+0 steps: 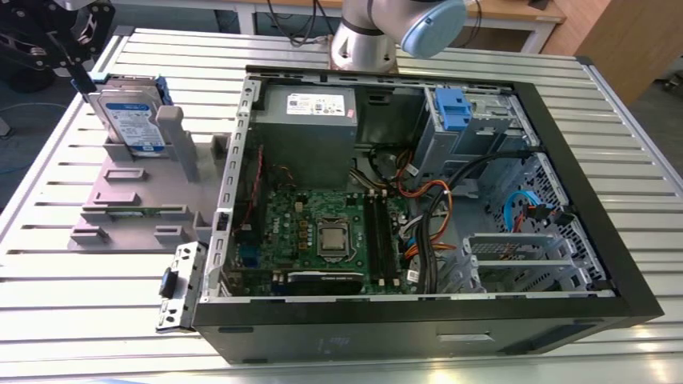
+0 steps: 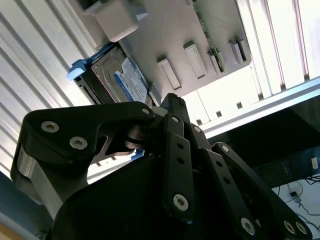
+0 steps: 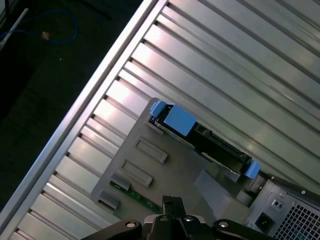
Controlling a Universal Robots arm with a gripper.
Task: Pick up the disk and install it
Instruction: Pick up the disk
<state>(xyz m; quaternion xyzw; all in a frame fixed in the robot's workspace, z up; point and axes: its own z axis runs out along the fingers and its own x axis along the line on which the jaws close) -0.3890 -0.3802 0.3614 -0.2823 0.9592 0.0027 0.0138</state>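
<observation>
Exterior view, upper left of frame: black gripper (image 1: 80,78) hangs over the table (image 1: 53,288), its tip just beside the top left edge of the disk (image 1: 128,118); contact unclear, and the pincer is fully shut on nothing. Disk not lifted: it stands upright on edge in the grey stand (image 1: 139,196), label facing the camera, blue carrier bracket round it, a grey post against its right side. Stand lies flat on the slatted metal table, left of the open computer case (image 1: 597,200). Inside the case, going right: grey power supply box (image 1: 309,120) at upper centre, green motherboard (image 1: 320,232) below it, silver drive cage (image 1: 453,112) with blue tab at upper right, bundle of orange and black cables (image 1: 427,196) beneath the cage. Arm base (image 1: 369,36) at top centre behind the case. Both wrist views show the gripper (image 2: 169,107) (image 3: 172,212) near the disk (image 2: 122,80) (image 3: 212,144) in its stand (image 2: 165,45) (image 3: 165,172).
</observation>
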